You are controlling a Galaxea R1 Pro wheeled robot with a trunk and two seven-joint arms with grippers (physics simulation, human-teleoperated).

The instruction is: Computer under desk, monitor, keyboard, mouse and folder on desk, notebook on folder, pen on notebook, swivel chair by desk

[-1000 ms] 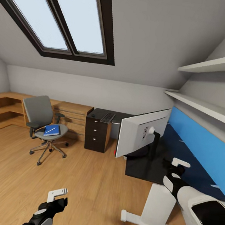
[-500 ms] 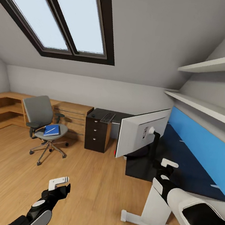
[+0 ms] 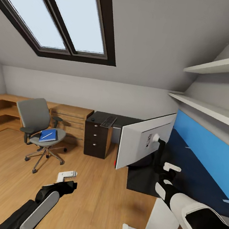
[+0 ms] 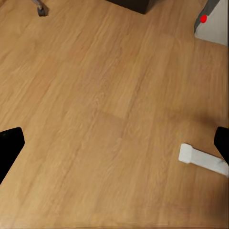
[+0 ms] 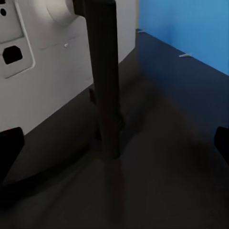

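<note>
The grey swivel chair [image 3: 34, 118] stands on the wood floor at the left, with the blue folder [image 3: 48, 135] on its seat and the white pen [image 3: 46, 135] lying on the folder. The dark keyboard [image 3: 109, 121] rests on a black drawer cabinet [image 3: 96, 139]. The monitor [image 3: 143, 140] stands on the black desk [image 3: 190, 172], its white back [image 5: 38, 62] and black stand [image 5: 106, 81] facing me. My right gripper [image 3: 170, 169] [image 5: 114, 148] is open just short of the stand. My left gripper [image 3: 67, 176] [image 4: 114, 145] hangs open over bare floor.
The desk's white leg [image 3: 163, 223] and foot [image 4: 202, 160] stand on the floor at the right. A blue back panel [image 3: 211, 153] and white wall shelves [image 3: 210, 109] line the right wall. Low wood shelving [image 3: 70, 117] runs along the far wall behind the chair.
The head view has shifted forward and slightly right. My right gripper pulled back from deeper over the desk towards the monitor stand. My left arm stretched forward and rose.
</note>
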